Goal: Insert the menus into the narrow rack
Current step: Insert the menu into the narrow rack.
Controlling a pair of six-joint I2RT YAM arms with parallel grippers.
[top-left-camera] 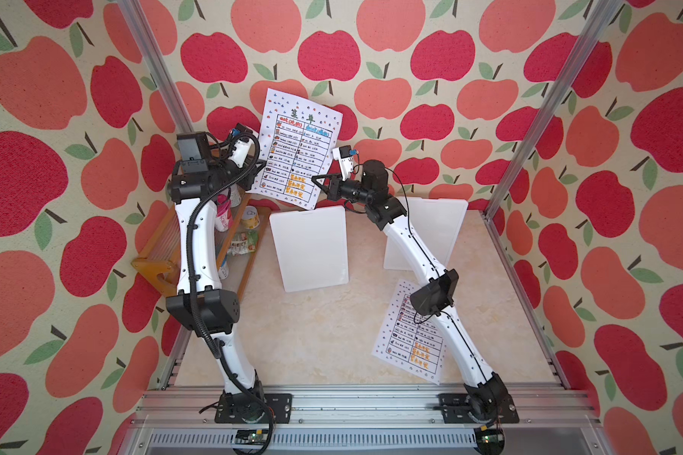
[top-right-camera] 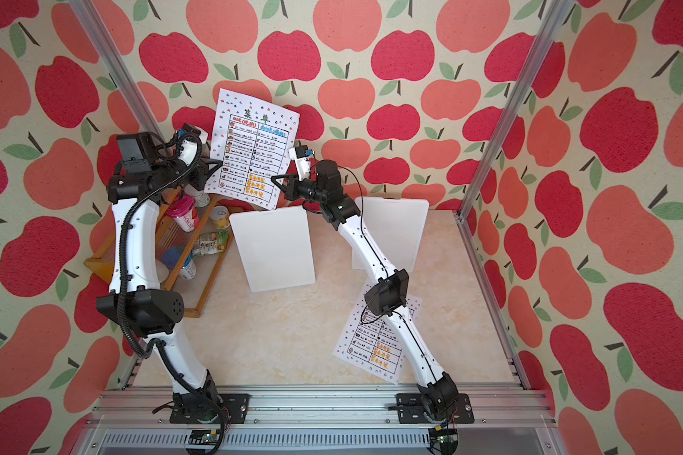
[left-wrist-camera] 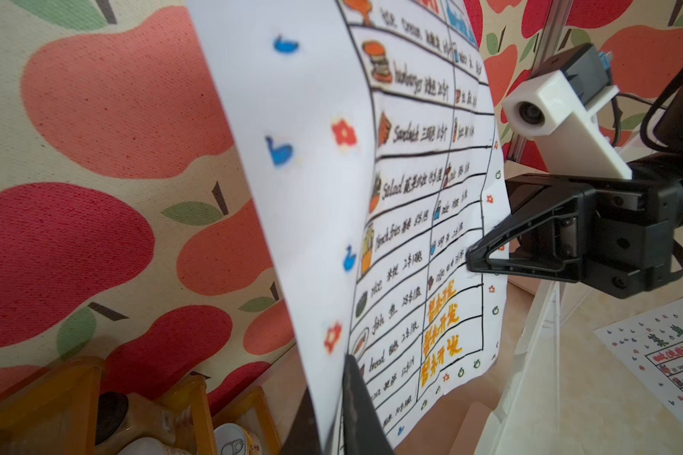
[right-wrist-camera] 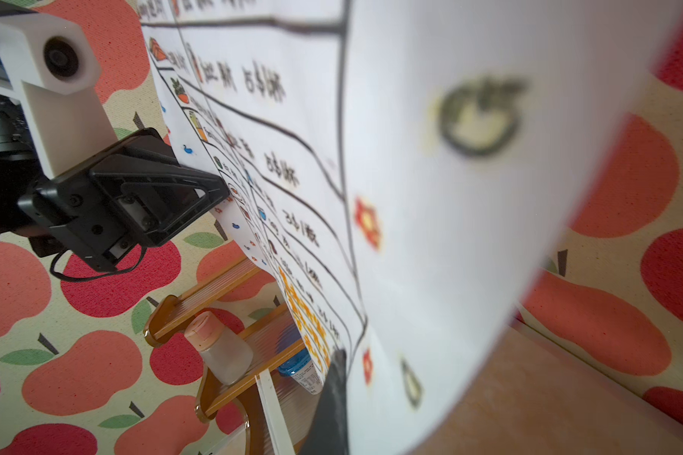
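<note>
Left wrist view: menu [left-wrist-camera: 411, 197] upright, long axis near vertical; left gripper [left-wrist-camera: 338, 378] and right gripper [left-wrist-camera: 476, 260] pinch opposite side edges. Rack [left-wrist-camera: 529, 374] just below lower edge; you lower straight.

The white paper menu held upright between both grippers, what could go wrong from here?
The white paper menu bows between the left gripper and right gripper, pinched only at its side edges; its limp lower edge may buckle on the white rack instead of sliding in. Uneven arm motion could tear it. The second paper menu lies flat under the right arm and might get swept.
</note>
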